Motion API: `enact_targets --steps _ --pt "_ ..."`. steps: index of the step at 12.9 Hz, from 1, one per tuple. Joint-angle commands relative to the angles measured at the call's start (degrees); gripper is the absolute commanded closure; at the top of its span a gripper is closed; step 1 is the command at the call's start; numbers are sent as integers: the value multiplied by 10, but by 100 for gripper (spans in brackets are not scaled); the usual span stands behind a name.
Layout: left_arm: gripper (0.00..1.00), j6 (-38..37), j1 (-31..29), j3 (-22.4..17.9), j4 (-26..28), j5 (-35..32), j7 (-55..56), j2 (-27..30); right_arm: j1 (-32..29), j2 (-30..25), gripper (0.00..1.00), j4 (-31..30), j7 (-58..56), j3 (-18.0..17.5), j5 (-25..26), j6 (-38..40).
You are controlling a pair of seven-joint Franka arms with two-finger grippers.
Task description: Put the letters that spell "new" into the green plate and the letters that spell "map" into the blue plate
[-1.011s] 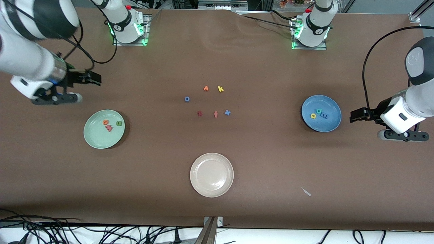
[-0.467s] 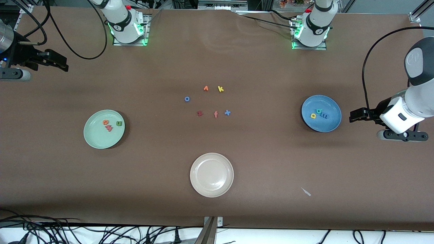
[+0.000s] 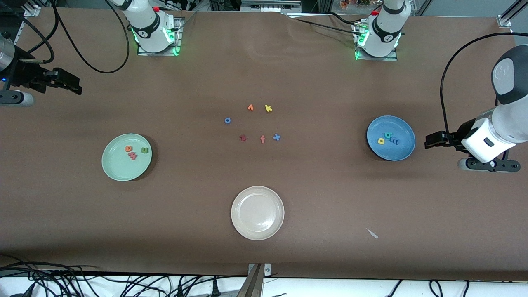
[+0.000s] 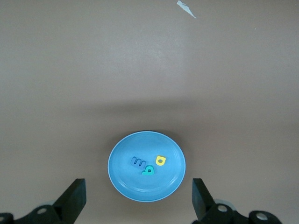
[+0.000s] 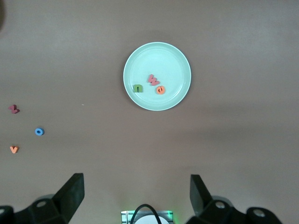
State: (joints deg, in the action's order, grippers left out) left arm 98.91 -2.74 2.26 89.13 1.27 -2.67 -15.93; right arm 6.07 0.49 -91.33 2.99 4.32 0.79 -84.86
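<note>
Some letters plated; both jaws wide, empty

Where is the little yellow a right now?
The yellow a lies in the blue plate, toward the left arm's end of the table, beside the teal p.

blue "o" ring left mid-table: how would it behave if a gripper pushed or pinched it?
The blue "o" looks like tiny foam lying flat, so probably very light: a push would likely skid it, not roll it. Its low profile may make pinching fiddly; foam should squash slightly, not break.
</note>
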Motion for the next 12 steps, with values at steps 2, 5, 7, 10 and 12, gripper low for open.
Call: enact_targets --steps 2,5,7,10,12 --pt "0 8 5 -6 15 1 -12 13 -9 0 0 -4 -5 -5 -4 -3" --pt "0 8 5 -5 15 1 -11 13 -9 0 0 -4 -6 -5 -4 -2" --pt "0 8 5 -5 15 1 -10 13 -10 0 0 -4 -6 -3 -4 -1" --pt "0 8 6 -5 15 1 -7 13 -9 0 0 -4 -6 -3 -4 -1" --pt "0 8 6 -5 14 1 -6 13 -9 0 0 -4 -7 -3 -4 0"
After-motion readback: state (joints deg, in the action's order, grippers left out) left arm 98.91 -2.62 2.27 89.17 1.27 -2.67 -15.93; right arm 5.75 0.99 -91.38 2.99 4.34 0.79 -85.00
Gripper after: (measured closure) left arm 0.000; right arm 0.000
